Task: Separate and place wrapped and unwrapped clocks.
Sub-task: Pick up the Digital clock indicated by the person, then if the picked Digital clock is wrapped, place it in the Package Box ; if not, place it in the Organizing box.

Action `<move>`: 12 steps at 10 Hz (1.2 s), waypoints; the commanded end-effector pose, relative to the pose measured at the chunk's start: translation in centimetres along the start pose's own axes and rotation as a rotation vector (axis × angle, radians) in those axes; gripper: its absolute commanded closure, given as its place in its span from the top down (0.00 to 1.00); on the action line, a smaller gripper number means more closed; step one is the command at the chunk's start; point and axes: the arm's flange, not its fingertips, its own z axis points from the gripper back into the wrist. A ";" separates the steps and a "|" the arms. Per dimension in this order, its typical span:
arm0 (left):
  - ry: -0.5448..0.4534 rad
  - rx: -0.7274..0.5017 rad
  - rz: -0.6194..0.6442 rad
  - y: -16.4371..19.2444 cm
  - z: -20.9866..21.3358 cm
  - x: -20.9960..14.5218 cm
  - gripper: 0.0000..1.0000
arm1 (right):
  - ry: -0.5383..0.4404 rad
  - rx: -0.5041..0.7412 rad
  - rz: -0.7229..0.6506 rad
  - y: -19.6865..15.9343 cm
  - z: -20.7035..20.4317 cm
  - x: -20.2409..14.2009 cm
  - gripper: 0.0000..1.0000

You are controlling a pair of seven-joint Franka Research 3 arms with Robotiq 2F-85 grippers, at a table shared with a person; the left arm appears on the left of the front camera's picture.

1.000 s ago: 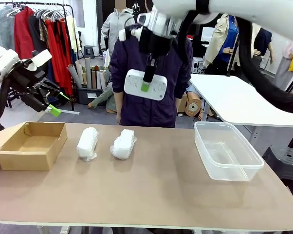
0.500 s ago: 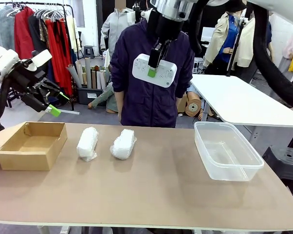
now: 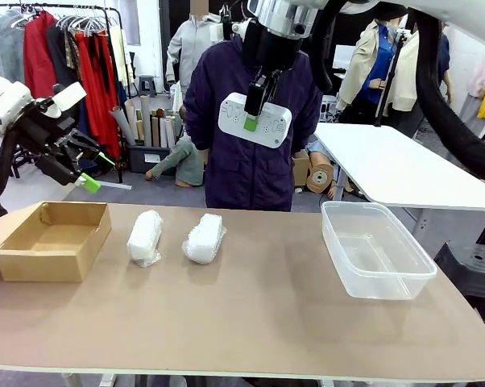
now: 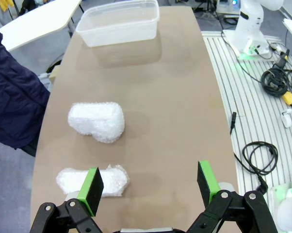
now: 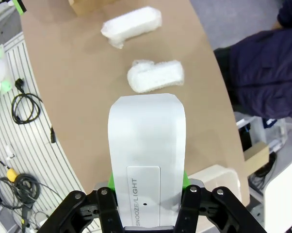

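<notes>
Right fingers: clenched on the bare smooth white rounded-rectangular block clock (image 5: 147, 131); green pads press its two long sides near the middle.
Right gripper (image 3: 250, 121): high in the air, in front of the person in a navy jacket (image 3: 226, 165), well above the table.
Writing: "SNOOZE/LIGHT" printed on a panel of the clock's face, by the pads. No other print is readable.
Bare clock (image 3: 275, 127): hangs slightly tilted, touching nothing but the pads.
Left fingers: spread wide, nothing between them.
Left gripper (image 3: 97, 171): in the air past the table's left end, above the shallow brown cardboard box (image 3: 53, 262).
Wrapped clocks: two oblong bubble-wrap bundles lie side by side but apart on the brown table (image 3: 267, 322), left bundle (image 3: 145, 235) near the box, right bundle (image 3: 205, 236) nearer the middle.
Clear plastic tub (image 3: 377, 278): near the table's right end, well apart from the bundles.
Open room: bare tabletop between the right bundle and the tub, and across the whole near half up to the near edge.
</notes>
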 end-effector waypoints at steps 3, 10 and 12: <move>-0.016 -0.001 -0.005 -0.1 0.1 0.1 1.00 | -0.008 -0.001 0.006 0.1 0.5 0.0 0.00; -0.016 -0.001 -0.005 -0.1 0.1 0.1 1.00 | -0.008 -0.001 0.006 0.1 0.5 0.0 0.00; -0.016 -0.001 -0.005 -0.1 0.1 0.1 1.00 | -0.008 -0.001 0.006 0.1 0.5 0.0 0.00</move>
